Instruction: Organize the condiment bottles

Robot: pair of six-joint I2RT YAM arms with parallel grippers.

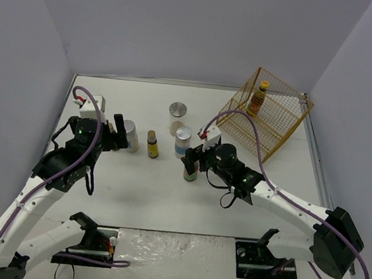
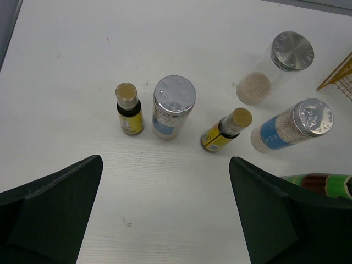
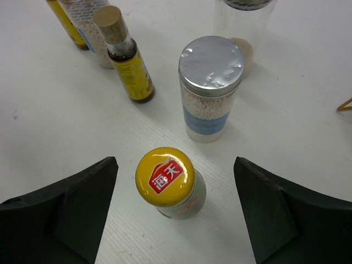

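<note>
My right gripper (image 1: 194, 160) is open, one finger on each side of an upright green-labelled bottle with a yellow cap (image 3: 171, 184), not touching it; it also shows in the top view (image 1: 190, 171). Behind it stand a pale blue-labelled bottle with a silver lid (image 3: 211, 88), a slim dark yellow-labelled bottle (image 3: 125, 58) and a clear silver-lidded bottle (image 1: 177, 116). My left gripper (image 2: 165, 165) is open and empty, just short of another slim dark bottle (image 2: 128, 109) and a pale silver-lidded bottle (image 2: 174, 106). One orange-capped bottle (image 1: 258, 98) stands inside the basket.
The gold wire basket (image 1: 278, 119) stands at the back right, tilted, its corner showing in the left wrist view (image 2: 340, 77). White walls close in the table on the left, right and back.
</note>
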